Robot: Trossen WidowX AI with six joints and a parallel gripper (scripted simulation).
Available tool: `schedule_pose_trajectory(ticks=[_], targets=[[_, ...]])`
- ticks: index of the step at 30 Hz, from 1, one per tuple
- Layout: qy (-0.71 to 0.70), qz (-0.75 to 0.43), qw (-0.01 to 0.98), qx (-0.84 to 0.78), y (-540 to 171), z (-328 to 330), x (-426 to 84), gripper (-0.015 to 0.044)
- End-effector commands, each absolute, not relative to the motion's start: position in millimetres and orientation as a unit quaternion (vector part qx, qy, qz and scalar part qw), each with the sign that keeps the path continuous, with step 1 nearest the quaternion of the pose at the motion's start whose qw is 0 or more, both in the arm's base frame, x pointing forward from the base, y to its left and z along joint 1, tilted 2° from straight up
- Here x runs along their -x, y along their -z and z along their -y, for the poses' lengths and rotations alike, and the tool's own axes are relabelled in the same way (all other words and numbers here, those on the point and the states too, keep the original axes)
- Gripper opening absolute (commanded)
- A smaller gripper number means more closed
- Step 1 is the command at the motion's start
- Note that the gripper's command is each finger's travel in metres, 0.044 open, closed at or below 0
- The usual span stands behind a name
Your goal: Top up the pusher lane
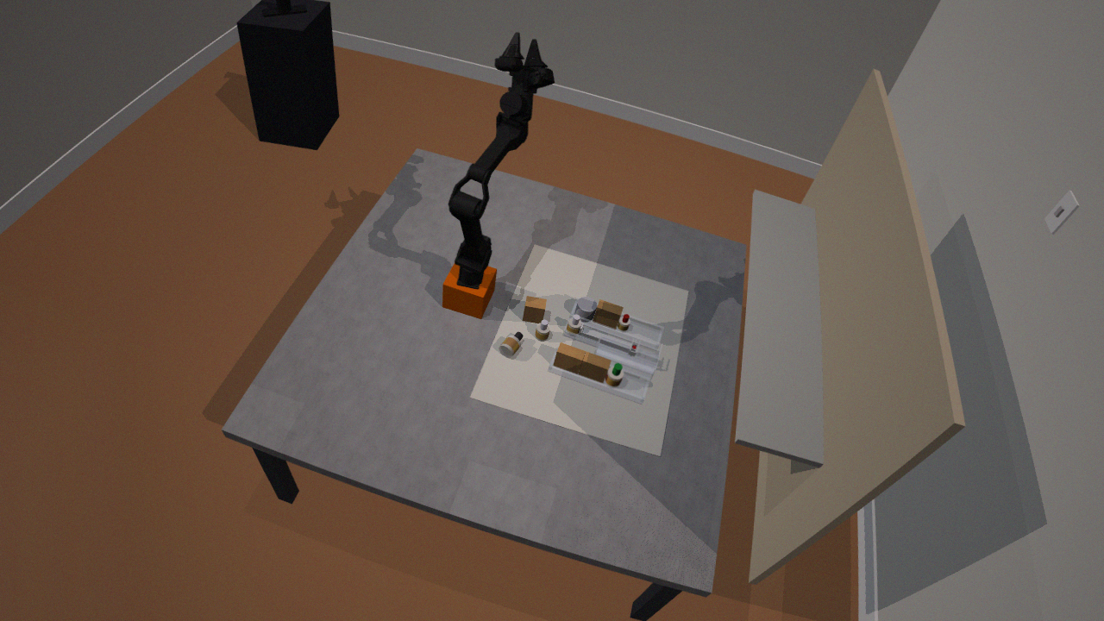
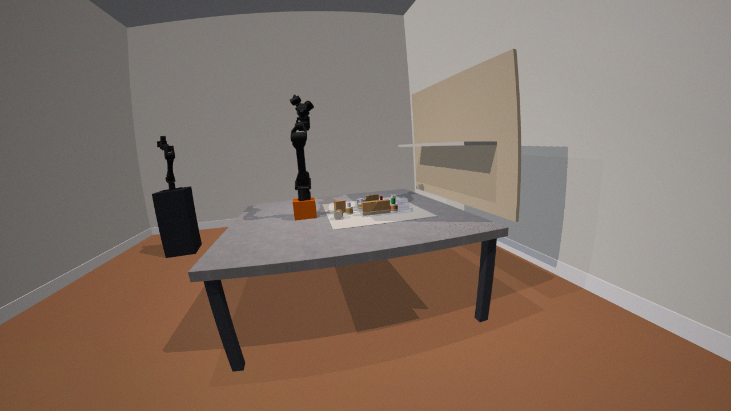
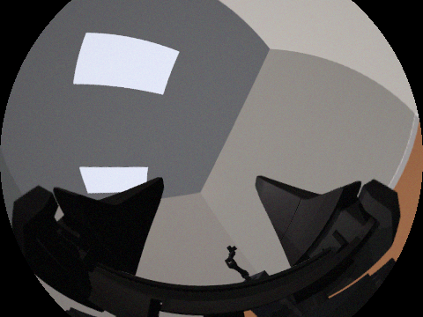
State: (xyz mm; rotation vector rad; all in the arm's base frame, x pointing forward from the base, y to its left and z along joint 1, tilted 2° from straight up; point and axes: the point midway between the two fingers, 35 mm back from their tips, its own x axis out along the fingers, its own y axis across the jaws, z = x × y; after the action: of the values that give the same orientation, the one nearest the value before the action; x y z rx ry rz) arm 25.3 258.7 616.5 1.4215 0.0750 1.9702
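The black arm (image 1: 496,147) (image 2: 301,156) stands upright on an orange block (image 1: 467,293) (image 2: 304,209) on the gray table (image 1: 370,309) (image 2: 286,242). Its gripper (image 1: 524,50) (image 3: 210,182) is raised high above the table, fingers spread wide apart, with nothing between them. The wrist view looks past the two fingers to the ceiling and walls, with a second black arm (image 2: 170,161) (image 3: 238,267) in the distance; that arm stands on a dark pedestal (image 1: 289,84) (image 2: 176,222).

A pale mat (image 1: 610,421) (image 2: 352,222) lies on the table beside the orange block. On it are clear lanes (image 1: 598,387) holding several small jars. A green-capped jar (image 1: 615,375) (image 2: 393,203) stands in the nearest lane in the top view, next to a long wooden block (image 1: 581,362) (image 2: 376,206). A red-capped jar (image 1: 624,323) stands in the far lane, near another wooden block (image 1: 608,312) (image 2: 372,197).

Outside the lanes, on the side toward the arm, a white-capped jar (image 1: 542,330) (image 2: 349,208) stands upright, and a black-capped jar (image 1: 510,344) (image 2: 338,214) lies on its side. Both are apart from the gripper. Which loose jar matches the one in the sprung lane cannot be told at this size.
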Motion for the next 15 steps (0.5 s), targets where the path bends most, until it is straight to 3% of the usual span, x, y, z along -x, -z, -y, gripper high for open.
schedule_pose_trajectory(ticks=[1, 15], targets=[[-0.758, -0.029, 0.353, -0.548, -615.5, -260.1, -27.0, 0.0426], [-0.568, -0.072, 0.676, -0.464, -500.1, -313.7, -197.0, 0.0440]])
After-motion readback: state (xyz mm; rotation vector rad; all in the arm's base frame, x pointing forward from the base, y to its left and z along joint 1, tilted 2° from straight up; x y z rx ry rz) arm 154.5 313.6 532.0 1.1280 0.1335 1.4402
